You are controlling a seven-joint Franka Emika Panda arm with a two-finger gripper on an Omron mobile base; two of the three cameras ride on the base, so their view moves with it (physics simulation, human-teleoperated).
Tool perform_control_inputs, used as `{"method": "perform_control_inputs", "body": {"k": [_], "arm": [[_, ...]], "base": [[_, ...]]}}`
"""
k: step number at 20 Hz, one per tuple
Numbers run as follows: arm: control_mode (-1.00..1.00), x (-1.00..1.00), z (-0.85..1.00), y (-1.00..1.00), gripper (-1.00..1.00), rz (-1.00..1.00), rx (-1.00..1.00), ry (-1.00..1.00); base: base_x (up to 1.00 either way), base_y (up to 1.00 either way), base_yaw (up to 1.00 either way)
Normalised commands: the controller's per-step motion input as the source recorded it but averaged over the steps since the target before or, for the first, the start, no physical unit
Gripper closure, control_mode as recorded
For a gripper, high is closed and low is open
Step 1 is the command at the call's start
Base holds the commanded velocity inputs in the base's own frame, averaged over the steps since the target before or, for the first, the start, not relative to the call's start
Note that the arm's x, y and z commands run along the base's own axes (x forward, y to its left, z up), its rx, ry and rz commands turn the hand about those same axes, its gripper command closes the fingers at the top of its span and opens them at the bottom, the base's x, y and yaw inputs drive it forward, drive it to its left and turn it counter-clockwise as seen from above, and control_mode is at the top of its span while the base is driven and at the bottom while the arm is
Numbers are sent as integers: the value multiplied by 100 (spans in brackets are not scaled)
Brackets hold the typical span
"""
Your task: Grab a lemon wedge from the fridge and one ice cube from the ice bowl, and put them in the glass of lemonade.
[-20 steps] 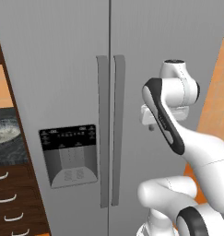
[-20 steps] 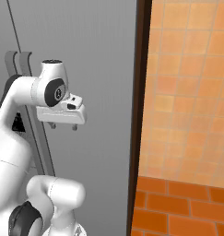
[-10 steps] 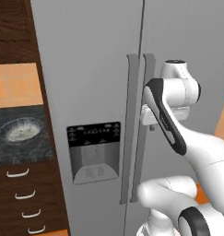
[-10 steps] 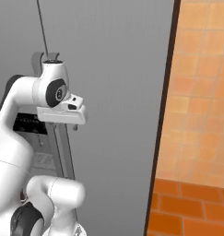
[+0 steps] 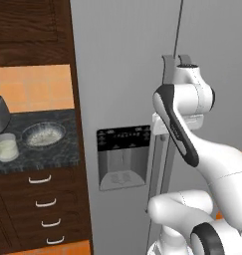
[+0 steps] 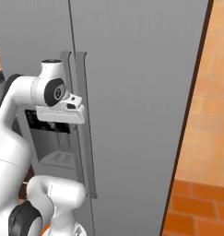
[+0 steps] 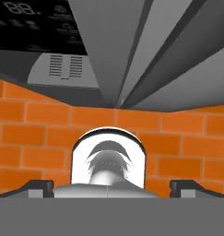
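We face the fridge (image 5: 122,74), both doors shut, our arm raised before its two vertical handles (image 6: 83,120). Our gripper (image 7: 111,189) points down at the orange brick floor (image 7: 35,133), jaws wide apart and empty. Left of the fridge, on the dark bench (image 5: 43,154), the ice bowl (image 5: 43,134) sits just beside the glass of lemonade (image 5: 5,148).

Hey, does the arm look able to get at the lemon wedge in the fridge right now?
Probably not yet. Both doors of the fridge look shut, so anything inside is sealed off. The tool is open, and the door handles stand just in front of the arm, so pulling one comes first.
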Motion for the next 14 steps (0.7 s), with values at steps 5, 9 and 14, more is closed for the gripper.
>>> {"method": "perform_control_inputs", "body": {"k": [5, 9, 14], "arm": [[100, 0, 0, 0, -100, 0, 0, 0], [100, 0, 0, 0, -100, 0, 0, 0], [100, 0, 0, 0, -100, 0, 0, 0]], "base": [[-36, -5, 0], [-55, -3, 0], [-56, 0, 0]]}}
